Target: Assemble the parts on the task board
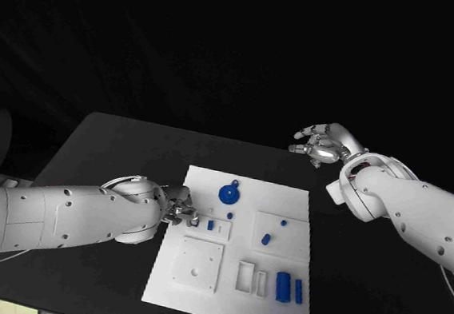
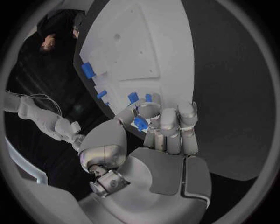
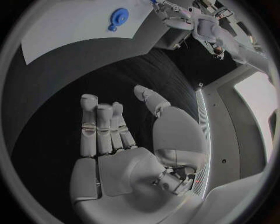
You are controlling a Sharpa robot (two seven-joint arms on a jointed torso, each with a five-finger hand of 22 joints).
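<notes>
The white task board [image 1: 191, 297] lies in the middle of the table. My left hand [image 1: 177, 207] is at the board's left edge, fingers curled, and pinches a small blue part [image 2: 140, 123] between thumb and fingers. Just beside it a small blue piece [image 1: 211, 225] stands in the board. A round blue disc [image 1: 229, 195] lies near the far edge, also seen from the right wrist as the blue disc [image 3: 119, 18]. Two blue cylinders [image 1: 283, 285] sit at the near right. My right hand [image 1: 323, 144] hovers beyond the board's far right corner, its fingers [image 3: 104, 133] spread and holding nothing.
White raised blocks [image 1: 199, 263] and a slotted holder [image 1: 247, 277] stand on the board's near half. More small blue pieces [image 1: 266, 238] sit in the block right of centre. The black table [image 1: 123, 149] surrounds the board on all sides.
</notes>
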